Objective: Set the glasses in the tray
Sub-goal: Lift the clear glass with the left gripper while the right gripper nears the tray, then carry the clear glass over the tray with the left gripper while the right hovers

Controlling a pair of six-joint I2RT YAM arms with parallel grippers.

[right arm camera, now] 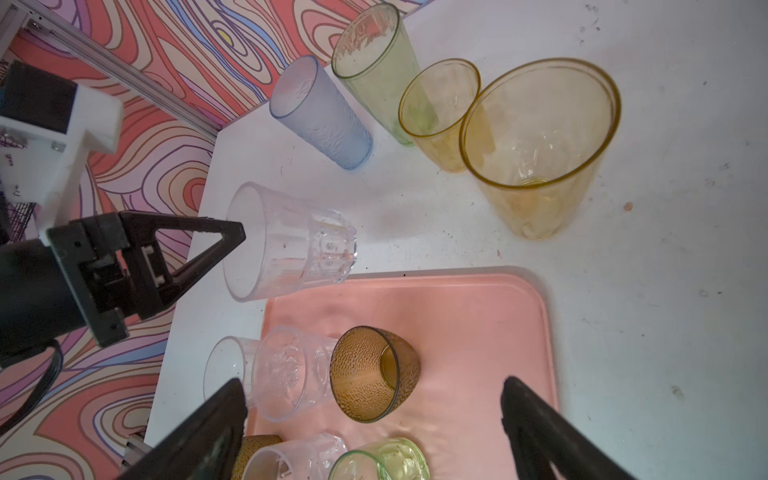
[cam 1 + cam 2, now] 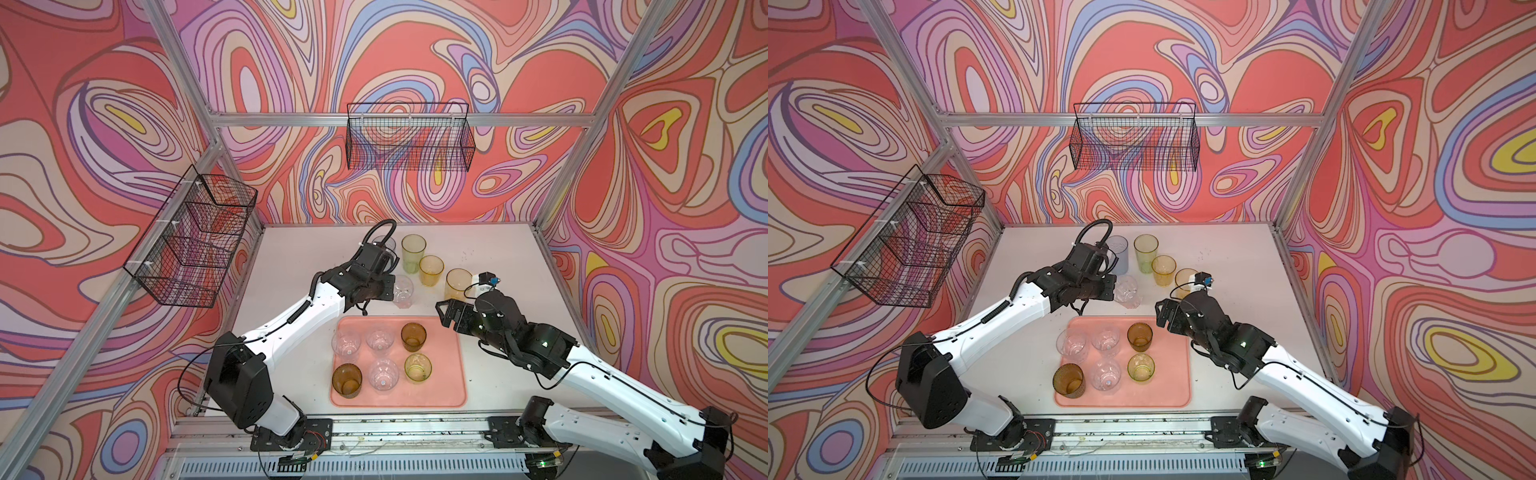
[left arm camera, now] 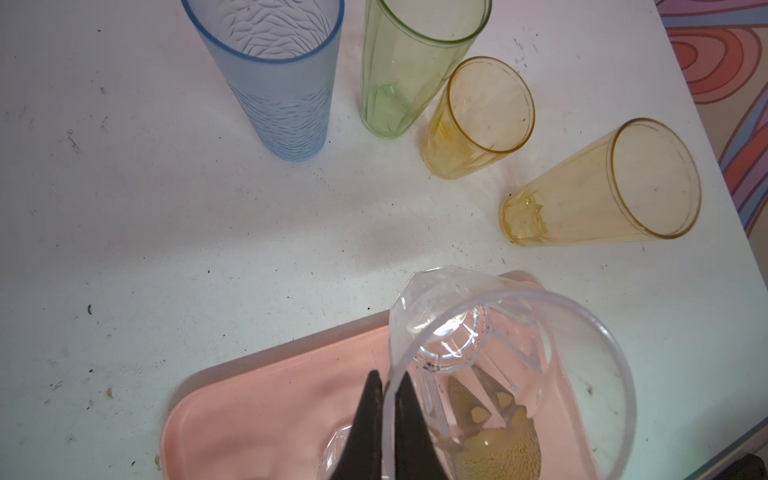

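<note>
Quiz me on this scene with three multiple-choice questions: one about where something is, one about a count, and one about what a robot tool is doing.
1. Where does the pale blue glass stand?
A) in a wire basket
B) on the table, beyond the tray
C) inside the tray

2. How many glasses are in the tray?
A) four
B) five
C) six

3. What is the left tool doing?
A) gripping a clear glass by its rim
B) hanging open and empty
C) lying shut on the table, holding nothing

Answers:
1 B: it stands on the white table with three other coloured glasses.
2 C: three clear, two brown and one green stand there.
3 A: in the left wrist view its fingers pinch the glass wall at the rim.
</note>
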